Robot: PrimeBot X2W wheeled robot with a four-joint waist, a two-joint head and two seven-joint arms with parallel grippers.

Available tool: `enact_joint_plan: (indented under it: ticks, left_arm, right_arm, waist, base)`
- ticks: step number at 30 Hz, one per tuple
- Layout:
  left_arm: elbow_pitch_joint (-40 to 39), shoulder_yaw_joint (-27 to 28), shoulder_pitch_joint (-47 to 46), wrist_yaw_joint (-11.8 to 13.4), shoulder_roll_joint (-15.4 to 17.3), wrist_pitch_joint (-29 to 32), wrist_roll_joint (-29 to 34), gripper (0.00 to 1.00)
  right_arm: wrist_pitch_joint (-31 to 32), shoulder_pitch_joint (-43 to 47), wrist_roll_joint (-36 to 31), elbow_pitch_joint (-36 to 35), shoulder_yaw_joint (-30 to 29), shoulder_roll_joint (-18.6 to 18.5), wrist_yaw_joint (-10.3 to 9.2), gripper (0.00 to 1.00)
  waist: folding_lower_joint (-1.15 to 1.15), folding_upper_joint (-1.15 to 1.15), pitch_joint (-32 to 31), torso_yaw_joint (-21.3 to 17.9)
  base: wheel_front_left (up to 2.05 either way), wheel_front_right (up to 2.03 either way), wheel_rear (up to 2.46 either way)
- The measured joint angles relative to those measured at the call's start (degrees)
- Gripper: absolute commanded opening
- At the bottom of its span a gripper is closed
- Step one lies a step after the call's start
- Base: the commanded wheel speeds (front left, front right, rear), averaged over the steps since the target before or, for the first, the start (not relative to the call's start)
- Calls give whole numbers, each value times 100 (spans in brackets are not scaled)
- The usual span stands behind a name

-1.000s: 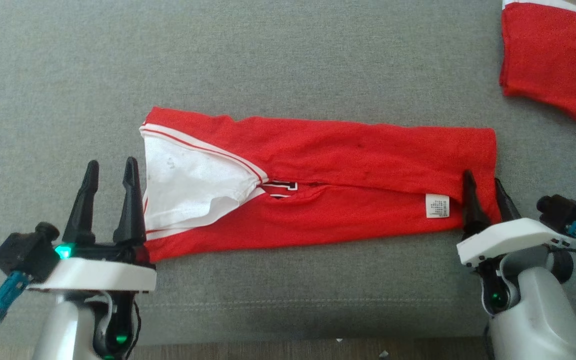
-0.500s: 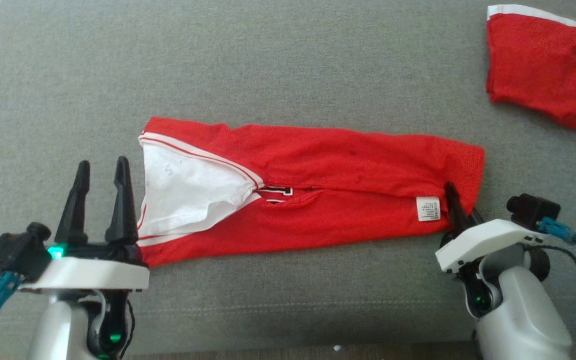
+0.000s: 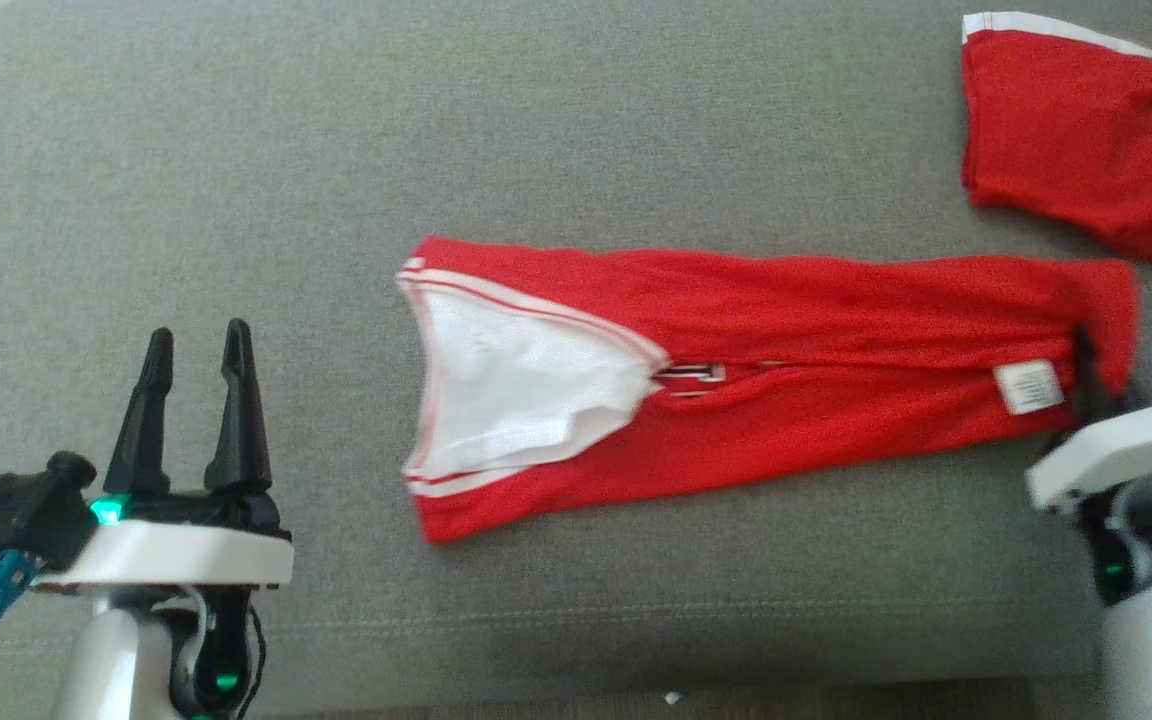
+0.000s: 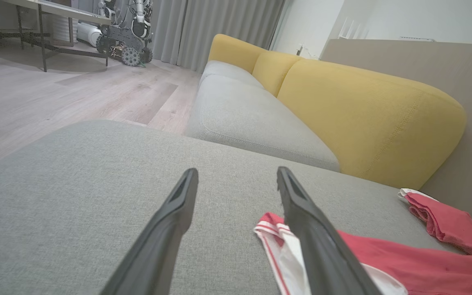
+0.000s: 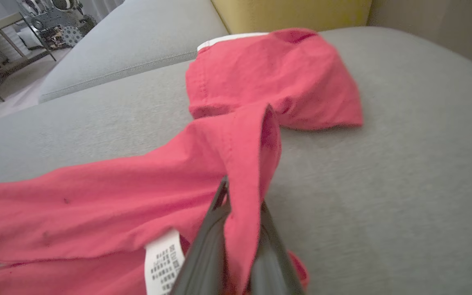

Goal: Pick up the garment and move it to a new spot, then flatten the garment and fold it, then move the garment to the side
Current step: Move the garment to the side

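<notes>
The garment [image 3: 816, 330] is a red jersey folded into a long strip across the grey cushion [image 3: 336, 150], its white neck opening at the left end and a white label [image 3: 1028, 387] near the right end. My right gripper [image 3: 1096, 385] is shut on the hem at that right end; in the right wrist view the red cloth [image 5: 117, 192] drapes over the closed gripper [image 5: 240, 188]. My left gripper [image 3: 191, 345] stands open over bare cushion, well left of the neck end. In the left wrist view the left gripper [image 4: 236, 176] holds nothing, and the garment [image 4: 424, 266] lies to its right.
A second folded red garment [image 3: 1076, 130] lies at the back right, close to the held end. Yellow sofa backrests [image 4: 363, 110] rise behind the cushions. Wooden floor and another robot [image 4: 129, 24] lie beyond the left edge. The cushion's front edge runs along the head view's bottom.
The right gripper shut on the garment's right end and dragged it to the right. The neck end slid away from the left gripper, which stayed open and roughly in place.
</notes>
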Motion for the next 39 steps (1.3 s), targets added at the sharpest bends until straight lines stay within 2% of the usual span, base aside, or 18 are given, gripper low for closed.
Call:
enact_joint_plan:
  ticks: [3, 6, 15, 20, 25, 34, 39]
  left_arm:
    - [1, 0, 10, 0, -1, 0, 0, 100]
    - [-8, 8, 9, 0, -5, 0, 1, 100]
    - [-13, 38, 62, 0, -24, 0, 2, 100]
    - [-8, 44, 64, 0, -24, 0, 2, 100]
    - [-5, 30, 58, 0, -26, 0, 2, 100]
    - [14, -30, 33, 0, -48, 0, 1, 100]
    - [60, -145, 5, 0, -86, 0, 0, 100]
  right_arm:
    - [162, 7, -233, -257, -231, -129, 0, 0]
    - [350, 15, -218, -515, -222, -52, 0, 0]
    - [829, 339, 41, -1573, 419, 33, 0, 0]
    - [1212, 363, 137, -2309, 1193, 89, 0, 0]
    - [1541, 361, 459, -2725, 2058, 365, 0, 0]
    - [1707, 150, 1107, -2659, 3126, 532, -1, 0]
    - [1319, -155, 1645, -2350, 3641, 531, -1, 0]
  waist:
    - [0, 0, 22, -9]
    - [0, 0, -13, -21]
    - [0, 0, -217, -127]
    - [0, 0, -251, -159]
    - [0, 0, -203, -154]
    - [0, 0, -95, 7]
    - [0, 0, -41, 161]
  base:
    - [0, 0, 0]
    - [0, 0, 0]
    - [0, 0, 0]
    - [0, 0, 0]
    - [0, 0, 0]
    - [0, 0, 0]
    - [0, 0, 0]
